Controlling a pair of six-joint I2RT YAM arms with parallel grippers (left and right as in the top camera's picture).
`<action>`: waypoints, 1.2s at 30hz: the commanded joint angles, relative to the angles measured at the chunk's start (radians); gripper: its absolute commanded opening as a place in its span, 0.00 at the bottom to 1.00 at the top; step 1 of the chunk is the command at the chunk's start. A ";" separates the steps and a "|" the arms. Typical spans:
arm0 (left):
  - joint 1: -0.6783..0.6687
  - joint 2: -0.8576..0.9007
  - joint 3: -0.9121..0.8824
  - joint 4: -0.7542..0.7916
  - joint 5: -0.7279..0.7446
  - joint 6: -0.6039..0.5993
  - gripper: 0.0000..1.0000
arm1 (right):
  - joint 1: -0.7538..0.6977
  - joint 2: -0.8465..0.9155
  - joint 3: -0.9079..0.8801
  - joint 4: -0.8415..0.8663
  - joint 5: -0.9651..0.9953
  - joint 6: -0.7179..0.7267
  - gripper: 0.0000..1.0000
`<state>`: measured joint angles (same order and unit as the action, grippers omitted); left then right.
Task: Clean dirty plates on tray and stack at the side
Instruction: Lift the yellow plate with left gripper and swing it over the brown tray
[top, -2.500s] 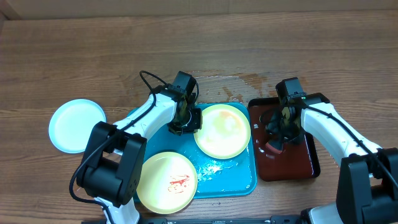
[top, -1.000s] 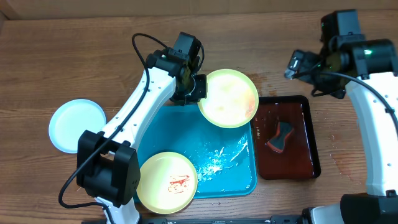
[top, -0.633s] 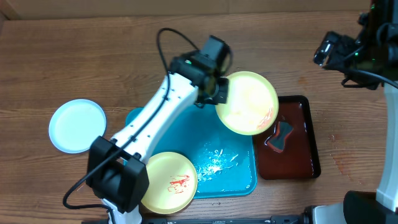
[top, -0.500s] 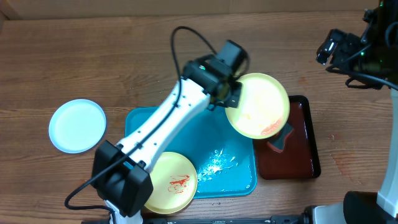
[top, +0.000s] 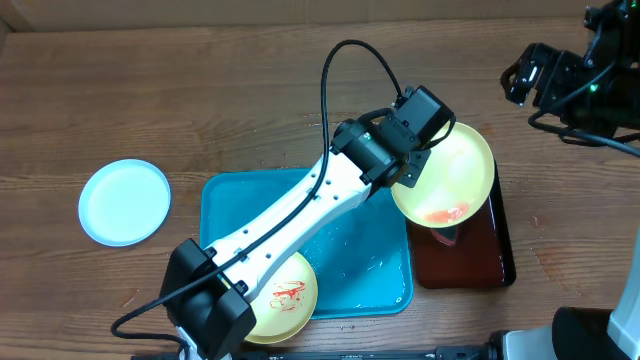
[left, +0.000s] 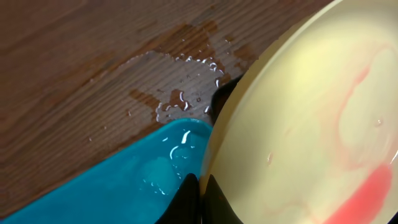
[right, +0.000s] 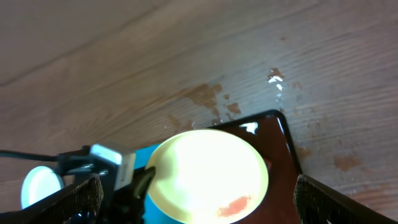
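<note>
My left gripper (top: 408, 178) was shut tight on the rim of a pale yellow plate (top: 447, 172), pinching the edge that faced the turquoise tray (top: 240, 205). The plate hung tilted in the air just past that tray's right side, above a dark red-brown tray (top: 497, 262), with red liquid pooled at its lower rim. Being round, it had no long axis; only its tilt counted. My right gripper (top: 520, 82), jaws wide and empty, was raised farther right of the turquoise tray, well apart from the plate, so I judged the next move fell to the left arm. A second yellow plate (top: 288, 295), red-smeared, lay at the turquoise tray's near left corner. A white-blue plate (top: 124, 202) lay left of it. No writing was readable.
</note>
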<state>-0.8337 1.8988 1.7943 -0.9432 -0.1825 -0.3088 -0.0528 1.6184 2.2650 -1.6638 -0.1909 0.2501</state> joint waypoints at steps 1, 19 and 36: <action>-0.014 -0.003 0.032 0.009 -0.073 0.029 0.04 | -0.006 -0.019 0.072 0.004 -0.025 -0.018 1.00; -0.040 0.072 0.032 0.035 -0.094 0.128 0.04 | -0.005 -0.024 0.283 0.024 -0.069 -0.172 1.00; -0.180 0.104 0.032 0.073 -0.357 0.241 0.04 | -0.005 -0.086 0.283 0.121 -0.260 -0.364 1.00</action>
<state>-0.9997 1.9911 1.7981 -0.8757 -0.4583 -0.0982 -0.0528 1.5665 2.5263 -1.5578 -0.4088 -0.0715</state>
